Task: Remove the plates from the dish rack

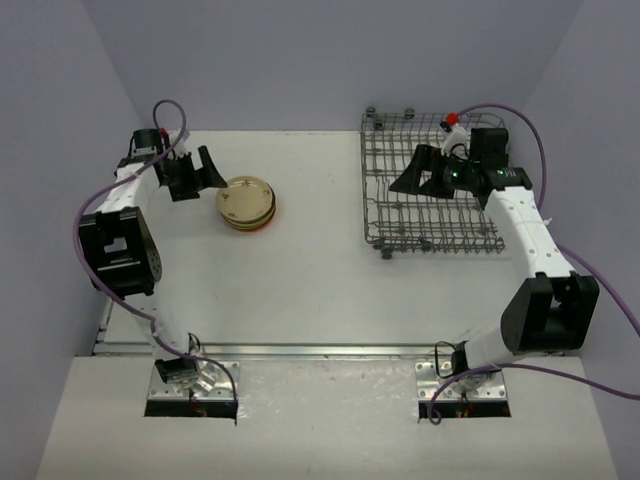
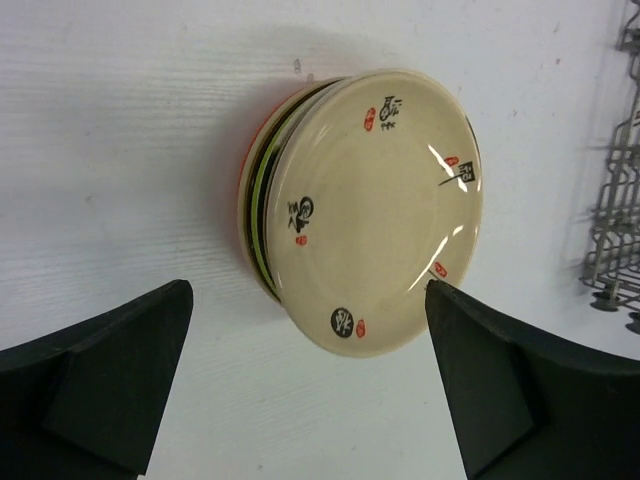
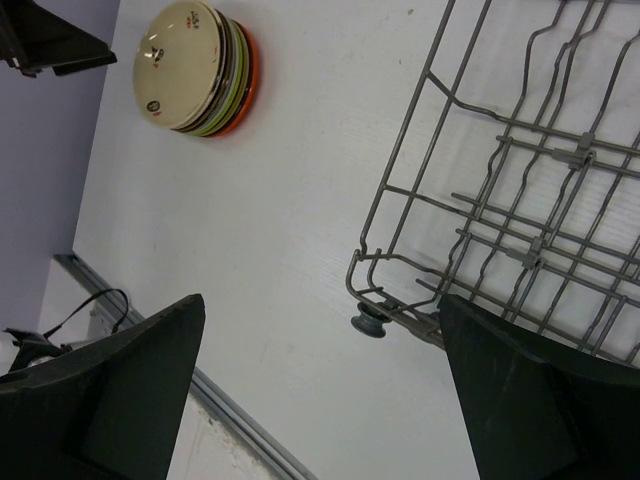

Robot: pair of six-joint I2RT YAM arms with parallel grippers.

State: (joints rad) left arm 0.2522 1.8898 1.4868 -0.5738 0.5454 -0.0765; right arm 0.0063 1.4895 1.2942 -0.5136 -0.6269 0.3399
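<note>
Plates (image 1: pixel 248 203) sit in one stack on the white table (image 1: pixel 320 290), left of centre and well apart from the dish rack (image 1: pixel 430 225), which stands at the table's far right. Top of the stack is a tan plate (image 2: pixel 375 210), face up, w/ black characters and small red seals round its rim. Under it only edges show: pale, lime green, black, then orange-red at the bottom, on the table. L gripper (image 1: pixel 205 172) is just beside the stack, on its left and a bit farther back, jaws spread wide w/ nothing btwn them. In the left wrist view its fingers (image 2: pixel 110 380) fill the bottom corners and the stack sits above the gap; the right-hand fingertip lines up w/ the tan plate's rim, touching or just short, can't tell. R gripper (image 1: pixel 408 170) hangs over the rack's left-middle part, jaws likewise wide apart, gripping nothing. Right wrist view: two black fingers (image 3: pixel 110 390) in the bottom corners, and the rack's near-left corner btwn them, grey wire side and floor bars, w/ a small round roller foot (image 3: pixel 370 325) under that corner resting on the table. Same view catches the stack at top left, w/ the L gripper's tip in the very corner. A metal rail (image 1: pixel 300 350) runs along the table's near edge; purple cables (image 1: pixel 544 155) loop off both arms.
</note>
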